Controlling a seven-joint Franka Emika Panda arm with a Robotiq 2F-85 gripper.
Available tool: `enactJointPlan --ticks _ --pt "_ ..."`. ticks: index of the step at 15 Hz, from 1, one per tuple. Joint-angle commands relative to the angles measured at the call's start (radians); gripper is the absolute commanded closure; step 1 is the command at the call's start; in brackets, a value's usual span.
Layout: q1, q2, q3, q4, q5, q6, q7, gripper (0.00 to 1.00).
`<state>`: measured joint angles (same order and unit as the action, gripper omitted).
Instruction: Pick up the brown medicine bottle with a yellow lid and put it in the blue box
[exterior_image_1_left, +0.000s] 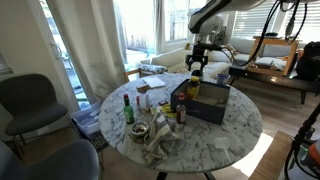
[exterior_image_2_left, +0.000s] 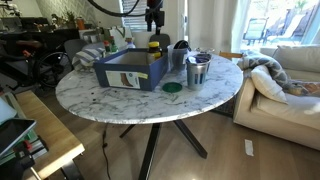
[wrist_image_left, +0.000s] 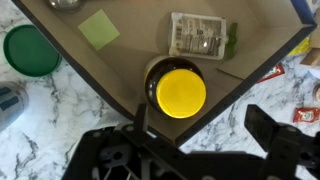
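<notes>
Black claw (wrist_image_left: 198, 128), spread wide and holding nothing, hangs just above the brown medicine bottle (wrist_image_left: 180, 92), which stands upright in a corner of the blue box (exterior_image_2_left: 150, 70); with the yellow lid already below, a skewed lift-off is unlikely to clip or topple it.

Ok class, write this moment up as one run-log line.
end effector: open, directly above bottle | brown medicine bottle: upright, yellow lid on, inside corner of blue box | held: nothing
</notes>
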<state>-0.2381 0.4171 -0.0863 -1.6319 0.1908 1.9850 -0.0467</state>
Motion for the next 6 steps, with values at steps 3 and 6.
enactJointPlan --ticks 3,6 --pt "-0.028 -0.090 -0.004 -0.036 0.098 -0.022 -0.050 0.00" --pt "-0.016 -0.073 -0.013 0.003 0.106 -0.045 -0.081 0.00"
